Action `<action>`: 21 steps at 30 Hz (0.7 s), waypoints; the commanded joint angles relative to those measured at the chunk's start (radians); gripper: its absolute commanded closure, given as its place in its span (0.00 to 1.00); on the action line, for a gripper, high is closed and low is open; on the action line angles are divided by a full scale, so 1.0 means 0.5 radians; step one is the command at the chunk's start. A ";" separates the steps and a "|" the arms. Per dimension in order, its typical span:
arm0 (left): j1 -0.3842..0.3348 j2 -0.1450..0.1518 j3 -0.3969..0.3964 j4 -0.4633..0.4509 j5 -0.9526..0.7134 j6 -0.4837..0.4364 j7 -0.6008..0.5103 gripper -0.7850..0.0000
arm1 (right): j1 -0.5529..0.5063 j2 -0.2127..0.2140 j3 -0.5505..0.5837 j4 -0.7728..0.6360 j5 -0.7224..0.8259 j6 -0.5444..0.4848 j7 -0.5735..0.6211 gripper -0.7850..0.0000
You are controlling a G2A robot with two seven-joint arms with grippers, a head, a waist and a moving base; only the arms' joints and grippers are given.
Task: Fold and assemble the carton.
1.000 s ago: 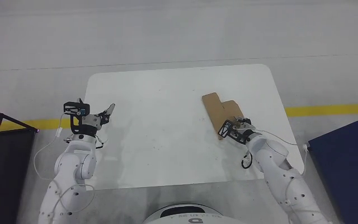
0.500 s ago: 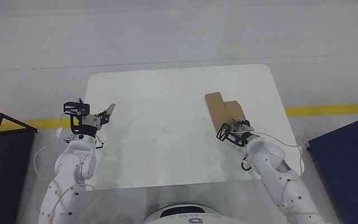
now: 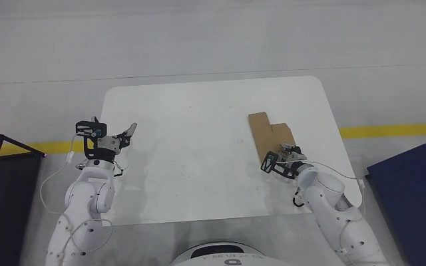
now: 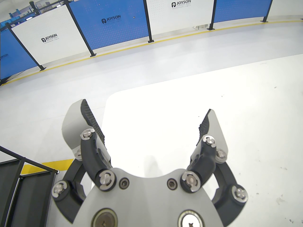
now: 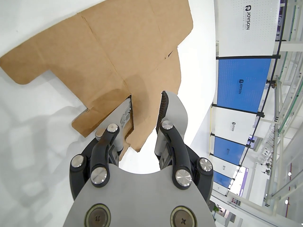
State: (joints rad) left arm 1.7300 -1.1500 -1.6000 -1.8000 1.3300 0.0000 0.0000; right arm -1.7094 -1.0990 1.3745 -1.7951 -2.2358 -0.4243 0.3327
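A flat brown cardboard carton [image 3: 266, 132] lies unfolded on the right part of the white table [image 3: 193, 179]. My right gripper [image 3: 285, 149] sits at the carton's near edge. In the right wrist view the carton [image 5: 132, 43] spreads out ahead, and the right gripper [image 5: 145, 98] is part open, one finger [image 5: 124, 113] tucked under the cardboard at a slit. My left gripper [image 3: 128, 132] hovers open over the table's left edge, far from the carton; in the left wrist view the left gripper [image 4: 145, 112] holds nothing.
A dark blue panel [image 3: 399, 186] stands off the table's right side and a black rack [image 3: 13, 179] off its left. A yellow floor line [image 3: 383, 131] runs behind. Blue and white barrier panels [image 4: 113, 22] ring the floor.
The right gripper has drawn back toward the table's near right, and the carton has slid a little to the right with it. The left arm has not moved.
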 commanded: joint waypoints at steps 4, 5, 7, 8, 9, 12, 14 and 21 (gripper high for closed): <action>0.000 0.000 0.000 0.000 0.000 0.000 0.000 0.00 | -0.007 -0.004 -0.012 -0.009 -0.029 0.021 0.043 0.53; 0.000 0.000 0.000 0.000 0.000 0.000 0.000 0.00 | -0.003 -0.006 -0.015 -0.006 -0.029 0.024 0.051 0.55; 0.000 0.000 0.000 0.000 0.000 0.000 0.000 0.00 | 0.006 -0.009 -0.024 0.000 -0.035 0.026 0.076 0.58; 0.000 0.000 0.000 0.000 0.000 0.000 0.000 0.00 | 0.014 -0.010 -0.030 0.003 -0.040 0.023 0.092 0.58; 0.000 0.000 0.000 0.000 0.000 0.000 0.000 0.00 | 0.024 -0.012 -0.037 0.008 -0.044 0.017 0.113 0.60; 0.000 0.000 0.000 0.000 0.000 0.000 0.000 0.00 | 0.058 -0.019 -0.068 0.025 -0.075 -0.011 0.185 0.64; 0.000 0.000 0.000 0.000 0.000 0.000 0.000 0.00 | 0.079 -0.023 -0.082 0.038 -0.076 -0.014 0.206 0.76; 0.000 0.000 0.000 0.000 0.000 0.000 0.000 0.00 | 0.066 -0.025 -0.060 0.012 -0.075 0.102 0.082 1.00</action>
State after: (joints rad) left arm 1.7300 -1.1500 -1.6000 -1.8000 1.3300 0.0000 0.0000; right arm -1.6710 -1.1124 1.3396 -1.7844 -2.2706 -0.3888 0.3934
